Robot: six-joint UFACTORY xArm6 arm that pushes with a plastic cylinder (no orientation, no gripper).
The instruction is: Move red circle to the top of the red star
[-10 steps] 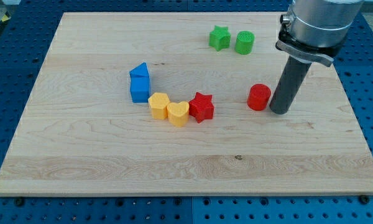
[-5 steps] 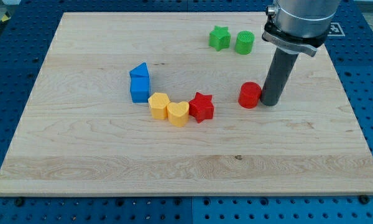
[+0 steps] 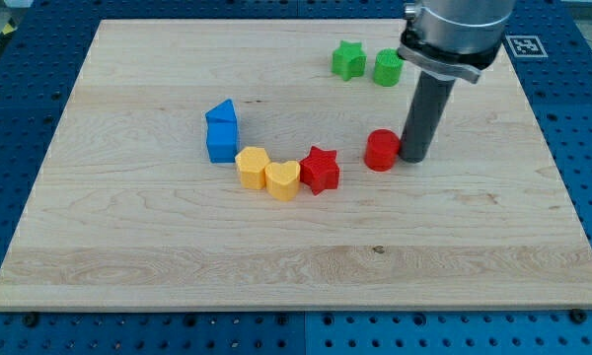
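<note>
Right of the frame's centre, the red circle stands on the wooden board, with my tip pressed against its right side. There are no jaws on this rod, so there is nothing to be apart or together; it only pushes. The red star lies to the circle's left and a little lower in the frame, near but clearly apart from it.

Judging by the layout, the task is partly along: the circle is close to the star, yet it sits off to the star's right, not above it. What seems left is a push leftward and slightly upward in the frame, so the circle ends just over the star's upper edge.

Touching the star's left side is the yellow heart, then the yellow hexagon, then the blue cube with the blue triangle just above it. In the upper right, the green star and the green circle sit side by side, well apart from the red pieces
</note>
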